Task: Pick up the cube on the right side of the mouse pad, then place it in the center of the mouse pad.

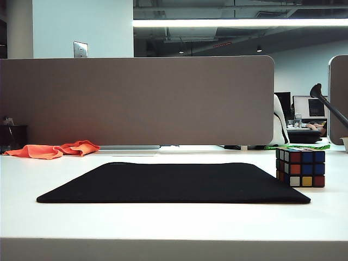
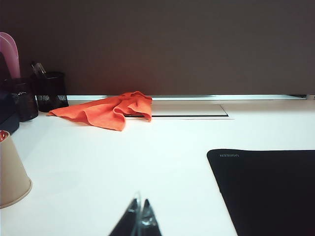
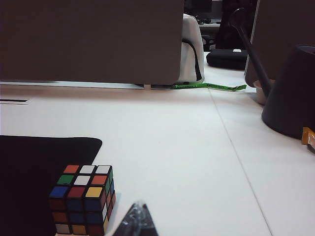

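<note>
Left gripper [image 2: 139,219] and right gripper [image 3: 137,220] both have fingers pressed together, holding nothing, above the white table [image 1: 163,217]. The cube [image 1: 300,167] sits just beside the right edge of the mouse pad [image 1: 174,182], approx. touching it.

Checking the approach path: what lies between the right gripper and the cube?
Nothing: in the right wrist view only bare white table separates the shut right gripper from the cube, which stands close beside it.
</note>
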{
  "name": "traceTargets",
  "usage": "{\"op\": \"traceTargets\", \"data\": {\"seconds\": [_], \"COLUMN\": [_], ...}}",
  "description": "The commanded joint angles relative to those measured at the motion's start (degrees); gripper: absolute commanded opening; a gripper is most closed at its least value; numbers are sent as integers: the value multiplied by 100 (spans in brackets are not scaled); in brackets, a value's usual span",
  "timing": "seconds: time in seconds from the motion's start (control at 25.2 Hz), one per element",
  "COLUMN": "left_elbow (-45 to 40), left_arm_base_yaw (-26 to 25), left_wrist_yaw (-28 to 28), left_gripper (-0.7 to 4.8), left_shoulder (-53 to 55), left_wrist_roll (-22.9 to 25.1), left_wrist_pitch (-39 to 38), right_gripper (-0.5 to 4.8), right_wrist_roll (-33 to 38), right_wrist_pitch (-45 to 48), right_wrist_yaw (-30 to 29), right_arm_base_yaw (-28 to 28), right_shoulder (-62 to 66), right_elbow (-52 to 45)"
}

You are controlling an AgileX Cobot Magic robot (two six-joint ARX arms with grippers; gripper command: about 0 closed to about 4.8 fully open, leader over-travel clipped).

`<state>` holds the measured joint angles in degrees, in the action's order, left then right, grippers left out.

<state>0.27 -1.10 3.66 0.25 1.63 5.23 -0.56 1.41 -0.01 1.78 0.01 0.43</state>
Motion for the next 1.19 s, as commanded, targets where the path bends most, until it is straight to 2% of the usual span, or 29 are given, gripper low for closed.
{"op": "traceTargets", "data": {"seconds": [0.04, 0.44, 0.52, 0.64, 0.99, 1.19], "left_elbow": [15, 15, 15, 17, 24, 24], "left_arm_base_yaw": [-11, -13, -11, -11, -11, -11], "left_wrist_yaw": [24, 22, 24, 164, 1650, 2465], "left_gripper": [-6, -5, -5, -6, -6, -6], "left_shoulder": [4, 4, 4, 4, 4, 4], "left_wrist_roll": [-15, -15, -15, -188, -214, -55], "left_wrist_pitch": [42, 42, 42, 52, 131, 127], "right_gripper": [-5, -5, -5, -5, -5, -5], "right_wrist_roll": [-11, -2, 186, 212, 210, 201], "right_wrist_pitch": [48, 13, 15, 24, 57, -46], "right_wrist_yaw": [4, 2, 2, 2, 4, 42], "right_arm_base_yaw": [0, 0, 0, 0, 0, 0], "right_shoulder": [-4, -4, -4, -4, 0, 55], "right_elbow": [-7, -7, -7, -7, 162, 564]}}
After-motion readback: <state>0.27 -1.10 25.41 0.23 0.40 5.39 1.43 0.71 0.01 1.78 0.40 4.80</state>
